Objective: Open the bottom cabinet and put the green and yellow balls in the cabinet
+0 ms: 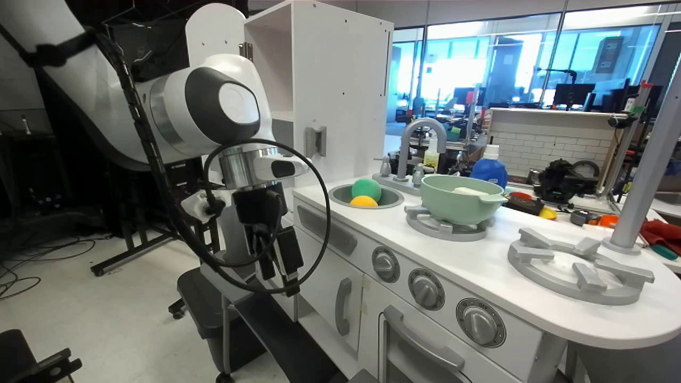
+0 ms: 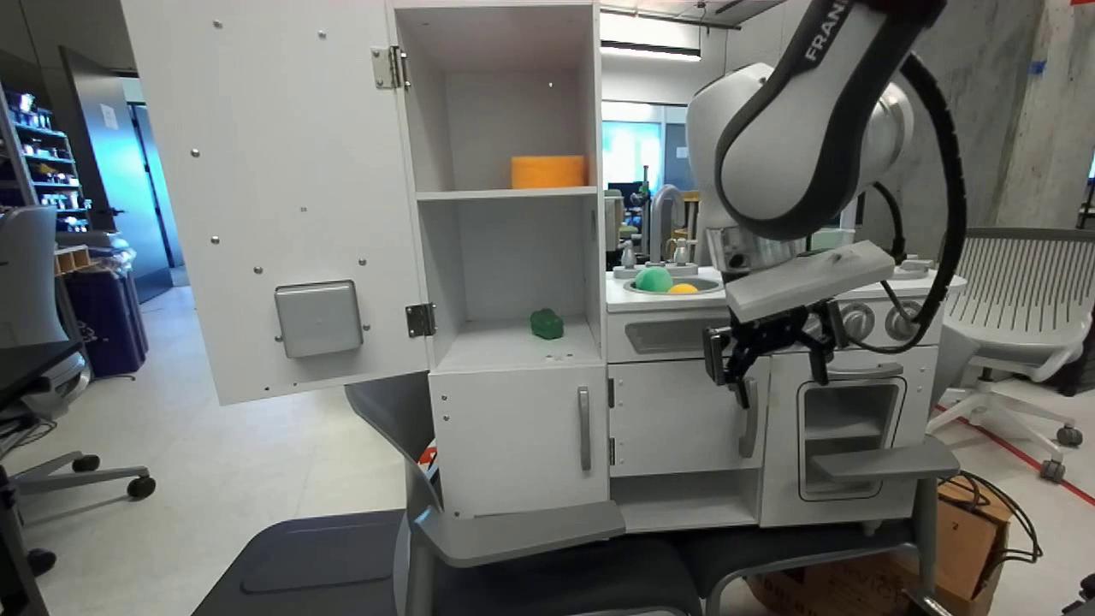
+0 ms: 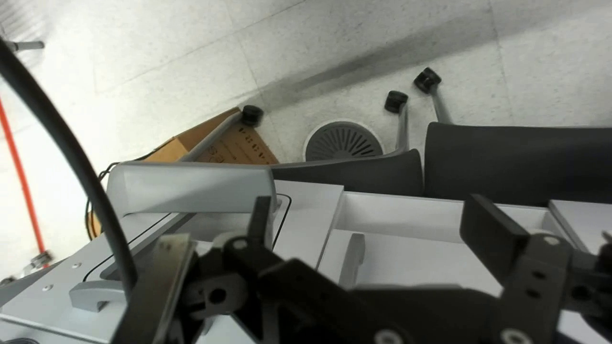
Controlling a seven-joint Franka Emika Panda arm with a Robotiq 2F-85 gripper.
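Note:
The green ball [image 1: 366, 189] and yellow ball [image 1: 364, 201] sit in the grey sink; both also show in an exterior view [image 2: 654, 279] [image 2: 683, 289]. The bottom cabinet door [image 2: 671, 411] below the sink is shut, with a grey vertical handle [image 2: 749, 419], seen also in the wrist view [image 3: 352, 258]. A second low white door [image 2: 505, 436] with a similar handle is shut under the tall cupboard. My gripper [image 2: 778, 385] is open and empty, fingers pointing down, in front of the sink-side door near its handle. In the wrist view my gripper's fingers [image 3: 367, 205] are wide apart. The balls are out of the wrist view.
The tall cupboard's door [image 2: 282, 197] stands open, with an orange block [image 2: 548, 172] and a green object [image 2: 547, 323] inside. Chair armrests [image 2: 522, 530] [image 2: 885, 462] stand before the kitchen. A pale green bowl [image 1: 462, 199] sits on a burner. Oven handle [image 1: 423, 340] is beside the door.

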